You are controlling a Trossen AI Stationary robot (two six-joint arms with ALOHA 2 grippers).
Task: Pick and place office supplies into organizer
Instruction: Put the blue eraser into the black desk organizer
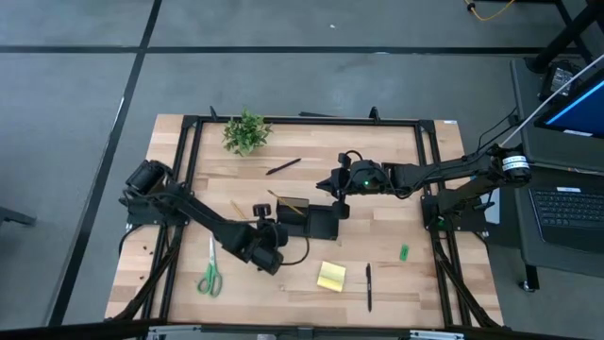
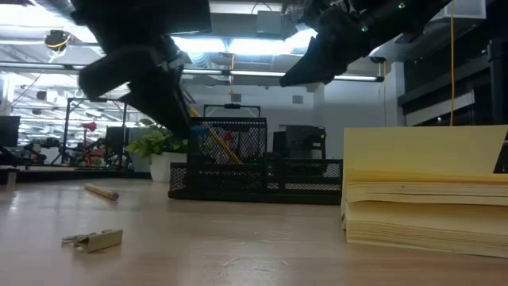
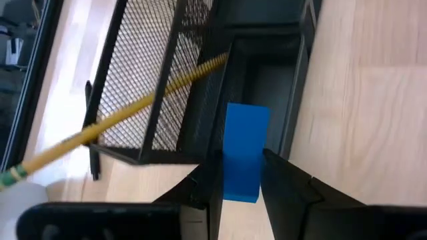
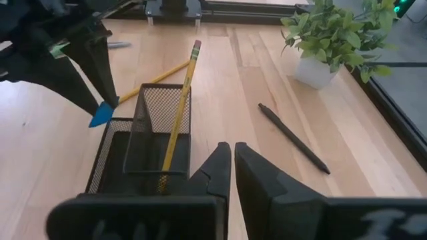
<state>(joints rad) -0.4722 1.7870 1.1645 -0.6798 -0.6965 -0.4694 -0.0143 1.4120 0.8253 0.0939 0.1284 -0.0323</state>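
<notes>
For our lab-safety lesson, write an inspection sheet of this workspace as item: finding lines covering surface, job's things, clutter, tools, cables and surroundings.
Surface: wooden table.
Job's things: organizer holds a pencil; scissors, sticky pad, pen, green piece lie loose.
Clutter: plant.
Tools: left tool grips blue block at the organizer; right tool shut, empty, above it.
Cables: yellow cable on the floor.
Surroundings: laptop beside the table.
</notes>
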